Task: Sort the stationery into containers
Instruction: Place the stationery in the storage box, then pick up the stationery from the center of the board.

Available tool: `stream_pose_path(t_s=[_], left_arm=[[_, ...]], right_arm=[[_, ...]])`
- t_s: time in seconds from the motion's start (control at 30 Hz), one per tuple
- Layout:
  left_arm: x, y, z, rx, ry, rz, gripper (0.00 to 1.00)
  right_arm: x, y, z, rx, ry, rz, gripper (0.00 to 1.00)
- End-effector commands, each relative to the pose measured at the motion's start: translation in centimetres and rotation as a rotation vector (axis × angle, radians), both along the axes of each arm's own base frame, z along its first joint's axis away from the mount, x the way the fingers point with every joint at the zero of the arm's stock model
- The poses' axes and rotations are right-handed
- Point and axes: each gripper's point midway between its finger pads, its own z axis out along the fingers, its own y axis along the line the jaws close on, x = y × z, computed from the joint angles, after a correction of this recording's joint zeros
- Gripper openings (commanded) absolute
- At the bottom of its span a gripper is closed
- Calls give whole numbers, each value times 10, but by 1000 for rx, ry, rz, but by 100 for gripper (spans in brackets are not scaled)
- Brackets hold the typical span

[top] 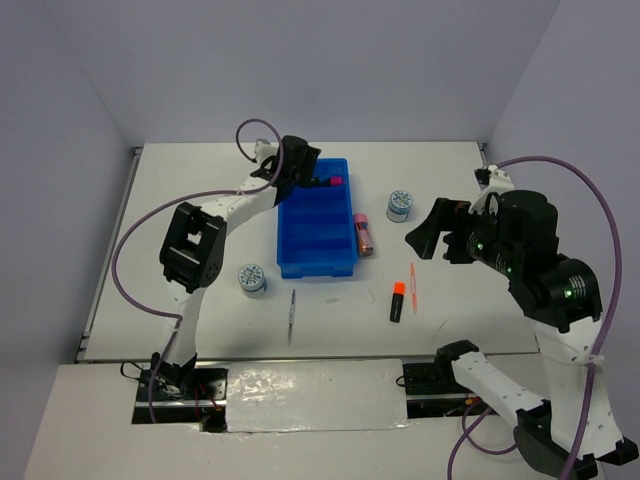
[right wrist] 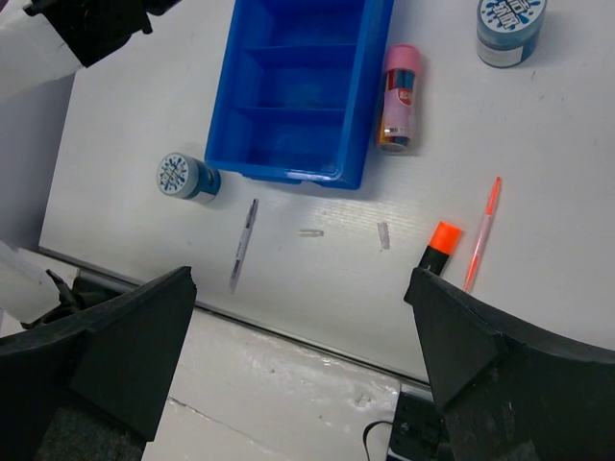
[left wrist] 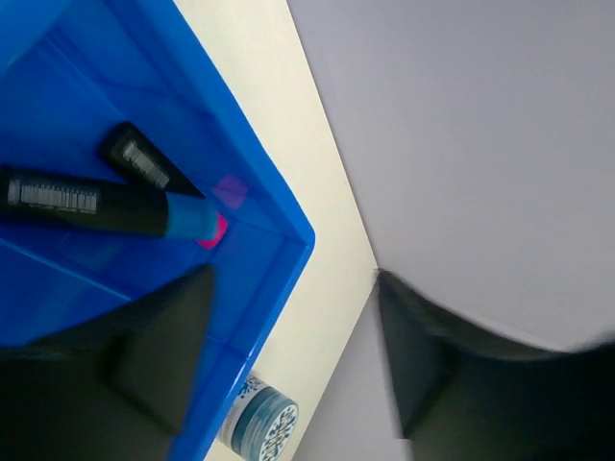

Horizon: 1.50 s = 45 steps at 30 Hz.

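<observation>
The blue four-compartment tray (top: 316, 222) lies mid-table. Its far compartment holds a blue-capped marker (left wrist: 96, 202) and a pink-capped marker (left wrist: 149, 163), whose pink cap shows in the top view (top: 335, 181). My left gripper (top: 303, 166) hovers over that far end, open and empty (left wrist: 293, 336). My right gripper (top: 425, 238) is open and empty, held high over the table's right side (right wrist: 303, 336). On the table lie the pink-copper tube (top: 363, 234), the orange-capped marker (top: 397, 301), the orange pen (top: 412, 285), the grey pen (top: 291, 315) and two lidded jars (top: 400, 205) (top: 252, 279).
The three nearer tray compartments (right wrist: 298, 91) look empty. Two small clear scraps (right wrist: 310, 232) lie on the table near the tray's front. The table's near edge (right wrist: 288, 331) runs below the right gripper. A wall stands close behind the tray's far end (left wrist: 461, 125).
</observation>
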Motion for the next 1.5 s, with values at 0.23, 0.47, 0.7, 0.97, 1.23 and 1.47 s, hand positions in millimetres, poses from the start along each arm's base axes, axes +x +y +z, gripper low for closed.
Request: stream_pose_path(t_s=[0.23,0.47,0.7,0.97,1.23,1.47], left_arm=[[-7,5,114,164,-126,-89,99],[-72,101,172,683,-67,-224,99],[-173,189,124,929,120,-394,99],[-223,185,78,897,191,-586,99],[-245,195,68,941,220,-634,99],[-254,195,59,953,234,-687,99]], right_arm=[[39,-11,-97,-107,229,-153,100],[55,-1,-175,-130,369,-234,82],[48,18,-239,-189,492,-202,66],[42,17,-279,-291,571,-228,66],[30,10,-317,-348,648,-237,67],[19,3,-333,-366,674,-255,68]])
